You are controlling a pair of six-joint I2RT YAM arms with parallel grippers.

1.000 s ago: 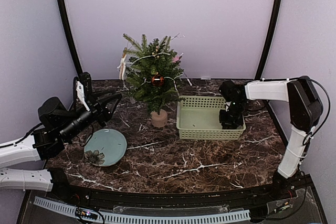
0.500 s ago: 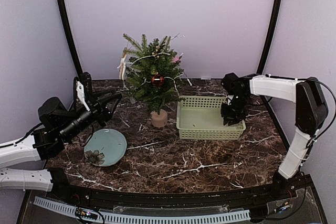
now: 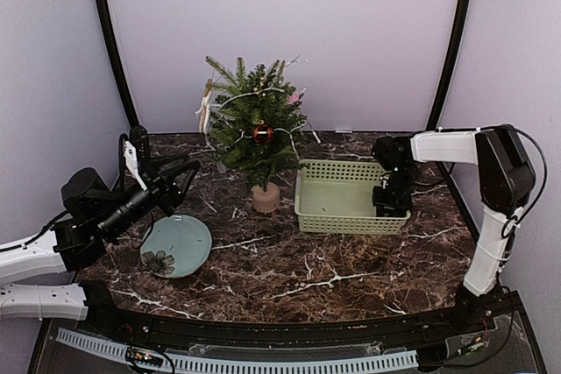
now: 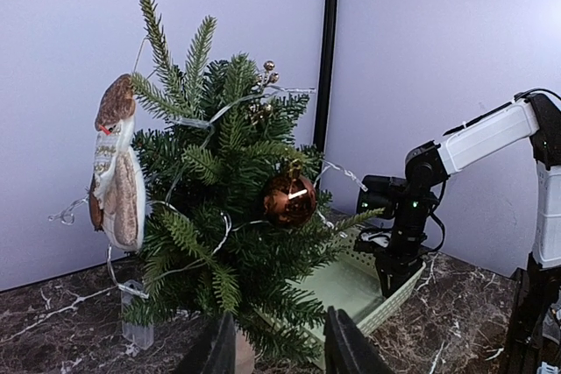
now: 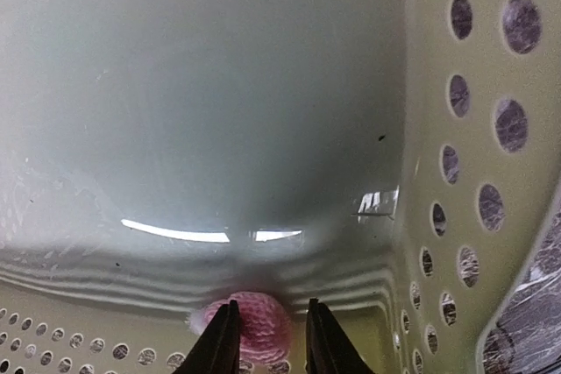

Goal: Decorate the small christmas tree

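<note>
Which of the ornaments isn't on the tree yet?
The pink ball lying in the green basket, at the tips of the right end effector. The copper bauble and the hanging figure are on the small christmas tree.

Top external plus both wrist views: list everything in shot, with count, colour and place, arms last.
small christmas tree: one, dark green in a beige pot, back centre of table
bauble: one, coppery red, hanging on tree front
figure ornament: one, white and brown, hanging on tree's view-left side
basket: one, pale green, right of tree
ball: one, pink, inside basket by its wall
plate: one, pale blue-green, front left of tree
table: one, dark marble
left tool: open, empty, facing tree
right tool: open, inside basket, at ball
</note>
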